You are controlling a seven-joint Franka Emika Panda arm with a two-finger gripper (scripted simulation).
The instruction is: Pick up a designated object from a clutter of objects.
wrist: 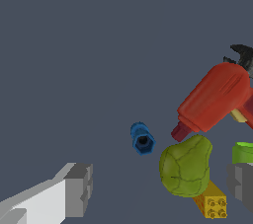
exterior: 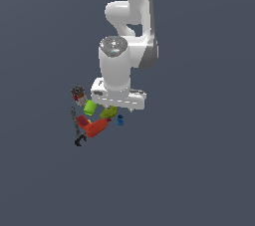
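The designated object, a tiny dark-blue spool (wrist: 142,139), lies on the grey floor, apart from the clutter; in the exterior view it (exterior: 120,119) sits just off that view's right of the green lump. My gripper (wrist: 160,186) is open and empty. One grey finger (wrist: 79,188) is on one side of the spool, the other finger (wrist: 240,182) is over by the clutter. In the exterior view the white hand (exterior: 118,95) hovers over the cluster and hides the fingers.
Beside the spool lie a green lump (wrist: 187,165), a rounded red object (wrist: 215,97), a yellow studded bit (wrist: 212,203) and a lime-green cylinder (wrist: 243,152). A dark thin tool (exterior: 77,130) and a brownish-grey round piece (exterior: 78,93) lie toward the exterior view's left.
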